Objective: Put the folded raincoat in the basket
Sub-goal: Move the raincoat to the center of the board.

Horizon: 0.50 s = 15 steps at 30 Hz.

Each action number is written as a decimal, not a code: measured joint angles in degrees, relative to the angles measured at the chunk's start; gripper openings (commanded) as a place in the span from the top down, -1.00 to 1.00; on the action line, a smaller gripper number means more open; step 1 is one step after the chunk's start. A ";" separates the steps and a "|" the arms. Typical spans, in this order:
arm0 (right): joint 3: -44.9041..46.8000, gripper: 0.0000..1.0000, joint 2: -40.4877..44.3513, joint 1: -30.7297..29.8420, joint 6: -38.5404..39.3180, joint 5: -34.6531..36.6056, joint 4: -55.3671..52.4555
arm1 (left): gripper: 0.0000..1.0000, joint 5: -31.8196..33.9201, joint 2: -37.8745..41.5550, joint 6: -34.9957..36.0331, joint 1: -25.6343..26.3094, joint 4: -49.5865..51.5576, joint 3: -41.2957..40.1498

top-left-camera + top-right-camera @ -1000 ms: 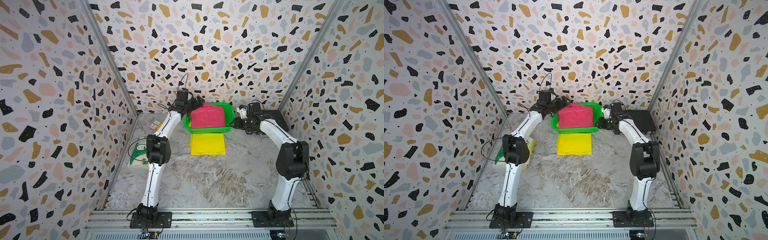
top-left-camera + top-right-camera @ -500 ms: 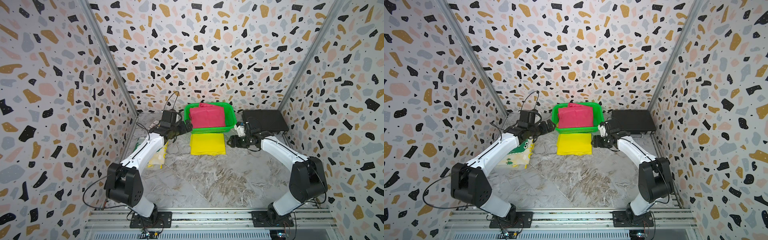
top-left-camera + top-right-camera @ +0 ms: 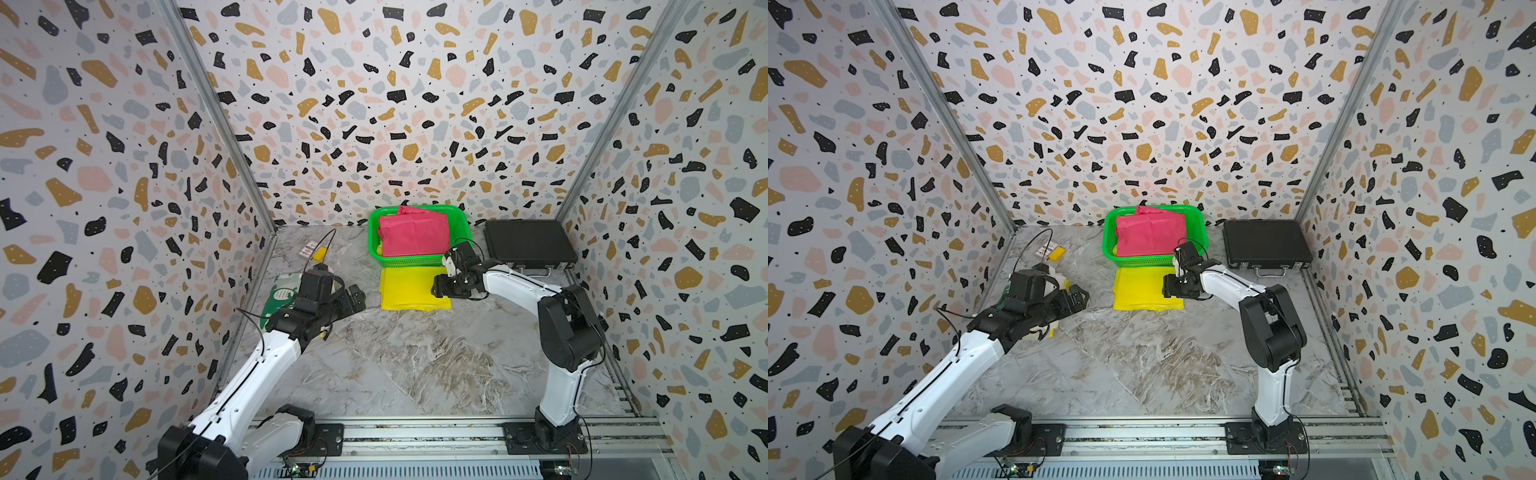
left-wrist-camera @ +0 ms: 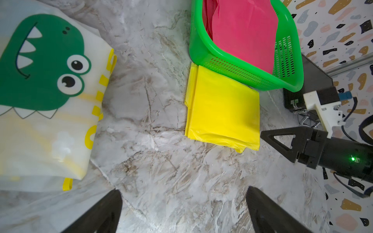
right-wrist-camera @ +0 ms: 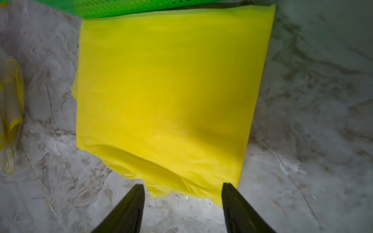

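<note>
Approach step: right pincer (image 5: 182,186) parted, empty, corner of yellow raincoat (image 5: 171,90) just ahead (left pincer (image 4: 183,190) wide, idle); next, pinch, lift into basket (image 3: 415,262) beyond.

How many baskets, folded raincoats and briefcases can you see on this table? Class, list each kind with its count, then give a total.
Green basket: 1
Folded raincoats: 3 (pink raincoat in the basket, yellow raincoat just in front of it, dinosaur-print raincoat)
Black briefcase: 1
Total: 5
</note>
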<state>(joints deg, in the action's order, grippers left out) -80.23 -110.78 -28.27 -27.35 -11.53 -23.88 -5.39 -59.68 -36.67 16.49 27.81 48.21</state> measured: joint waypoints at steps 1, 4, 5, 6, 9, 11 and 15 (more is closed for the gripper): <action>-0.96 -0.32 -1.07 -0.37 -0.17 0.48 -0.11 | -0.99 0.13 0.55 -0.04 0.00 0.59 -0.46; -3.56 -0.32 -3.63 -1.18 -0.74 1.86 -0.39 | -0.99 0.35 2.19 -0.20 0.00 1.68 -2.01; -4.31 -0.32 -4.26 -1.62 -0.79 2.16 -0.55 | -0.99 0.39 2.73 -0.28 0.00 1.86 -2.56; -4.96 -0.32 -4.83 -2.10 -0.83 2.38 -0.61 | -0.99 0.42 3.21 -0.44 0.00 1.99 -3.02; -6.45 -0.32 -6.56 -2.95 -0.79 2.80 -1.20 | -0.99 0.17 3.69 -0.57 0.00 2.29 -3.89; -6.54 -0.31 -7.43 -3.43 -0.70 3.21 -1.60 | -0.99 -0.24 3.63 -0.57 0.00 2.34 -4.02; -5.97 -0.28 -8.79 -3.52 0.55 4.11 -2.12 | -0.99 -1.07 3.67 -0.57 0.00 2.32 -4.37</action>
<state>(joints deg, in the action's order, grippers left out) -86.19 -119.57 -31.79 -26.81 -7.42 -26.00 -6.46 -56.01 -37.23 16.49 30.13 43.83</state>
